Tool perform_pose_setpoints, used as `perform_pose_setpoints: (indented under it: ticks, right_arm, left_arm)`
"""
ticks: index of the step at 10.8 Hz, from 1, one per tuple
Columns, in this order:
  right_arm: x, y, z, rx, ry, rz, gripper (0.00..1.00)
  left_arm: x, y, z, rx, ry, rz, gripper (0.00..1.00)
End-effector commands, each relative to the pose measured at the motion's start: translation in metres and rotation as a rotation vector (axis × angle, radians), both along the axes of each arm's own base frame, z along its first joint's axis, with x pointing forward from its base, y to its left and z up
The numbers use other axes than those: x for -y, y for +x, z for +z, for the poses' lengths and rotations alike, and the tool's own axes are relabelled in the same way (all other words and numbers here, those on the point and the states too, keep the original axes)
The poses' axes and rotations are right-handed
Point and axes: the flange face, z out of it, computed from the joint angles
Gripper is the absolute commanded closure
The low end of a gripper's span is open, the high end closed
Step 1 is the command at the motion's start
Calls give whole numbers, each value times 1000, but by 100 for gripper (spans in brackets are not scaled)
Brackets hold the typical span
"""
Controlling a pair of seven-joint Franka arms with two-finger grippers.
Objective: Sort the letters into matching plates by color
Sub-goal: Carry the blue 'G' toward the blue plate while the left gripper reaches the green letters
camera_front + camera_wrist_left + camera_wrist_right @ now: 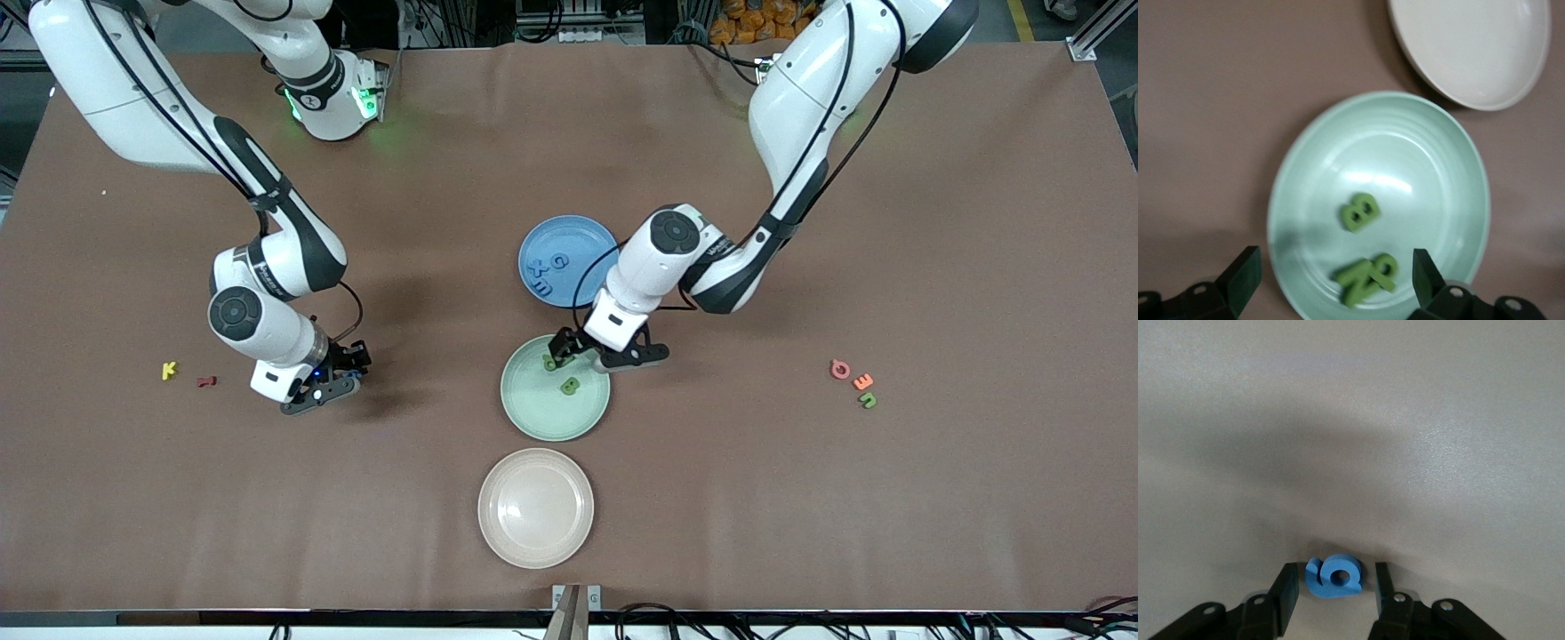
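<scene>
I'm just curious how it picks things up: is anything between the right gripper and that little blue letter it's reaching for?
No. The blue letter lies on the bare table between the open fingers of the right gripper, with nothing visible in between.

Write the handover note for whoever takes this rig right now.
Left pincer: open, low over the mint green plate, above a green letter lying in it.
Right pincer: at the table toward the right arm's end, fingers either side of a blue letter, not clearly gripping.
Done: two green letters in the mint plate, three blue ones in the blue plate.
Left: the blue letter, plus a green letter toward the left arm's end.
Cream plate holds nothing.
</scene>
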Motion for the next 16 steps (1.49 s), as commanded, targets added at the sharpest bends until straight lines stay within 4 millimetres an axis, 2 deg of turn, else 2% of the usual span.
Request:
perform_pose_setpoints:
  ticks: [1,3,5,6,8,9,11,13,16]
  right_arm:
    - [-1,7,-3,4,-13,-10,52]
    - [-2,6,-5,1,-13,-20,59]
    - [-2,7,-5,3,-13,-20,72]
    - [-4,7,0,7,-14,-21,79]
    - [-10,7,8,12,-14,-56,80]
    - [-21,5,11,9,-17,-74,80]
    - [-48,-4,16,-21,-38,-134,82]
    - [-81,-13,24,-26,-36,-184,84]
    - [-132,-29,32,-36,-13,-256,86]
  left_arm:
    - [-62,34,9,-53,199,-26,0]
    - [-84,42,13,-66,298,-142,0]
    - [-101,52,11,-60,316,-180,0]
    - [-125,64,7,-48,340,-228,0]
    - [-155,77,3,-30,373,-342,0]
    - [-170,84,2,-32,387,-368,0]
    - [-218,101,0,-28,423,-449,0]
    - [-242,107,-5,-27,458,-588,0]
    - [-306,119,-13,-43,495,-666,0]
